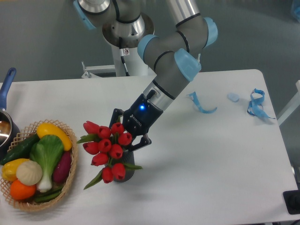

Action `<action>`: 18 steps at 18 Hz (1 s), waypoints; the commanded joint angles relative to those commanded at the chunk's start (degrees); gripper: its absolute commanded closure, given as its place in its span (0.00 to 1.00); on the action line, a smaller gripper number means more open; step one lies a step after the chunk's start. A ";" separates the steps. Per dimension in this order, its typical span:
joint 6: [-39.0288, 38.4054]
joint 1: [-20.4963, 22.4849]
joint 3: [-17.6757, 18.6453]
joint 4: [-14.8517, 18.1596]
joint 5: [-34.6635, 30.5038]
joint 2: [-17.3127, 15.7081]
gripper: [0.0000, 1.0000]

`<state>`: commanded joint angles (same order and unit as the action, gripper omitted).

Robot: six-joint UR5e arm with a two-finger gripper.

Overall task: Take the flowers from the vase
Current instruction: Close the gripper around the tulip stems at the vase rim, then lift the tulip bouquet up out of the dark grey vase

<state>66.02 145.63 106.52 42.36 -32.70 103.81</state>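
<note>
Crowding the pincer (125, 138), the flowers (107, 147) hide its tips, so its grip cannot be told; they lean over the vase (125, 173) at the table's (206, 164) near-left, wicker basket (70, 180) just left.

A wicker basket (69, 183) sits at the lower left of the frame on the white table (211, 178). It holds a yellow pepper (54, 134), a dark green cucumber (18, 149), a leafy green vegetable (46, 154), a purple eggplant (62, 168), a white garlic bulb (29, 172) and an orange fruit (22, 190). A blue-handled pot (6, 86) is cut off at the left edge. Blue strips (201, 105) and a blue tangle (257, 104) lie at the upper right.
</note>
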 joint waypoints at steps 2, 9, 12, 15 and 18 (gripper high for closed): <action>-1.32 0.00 -0.17 0.00 0.00 -1.23 0.62; -7.74 0.09 -3.16 0.00 2.19 -4.31 0.61; -10.37 0.44 -5.26 0.00 3.69 -5.10 0.61; -12.58 0.70 -7.81 0.00 4.48 -5.63 0.61; -14.59 1.40 -10.54 0.00 4.66 -5.81 0.61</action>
<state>51.43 147.04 95.99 42.36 -28.04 98.00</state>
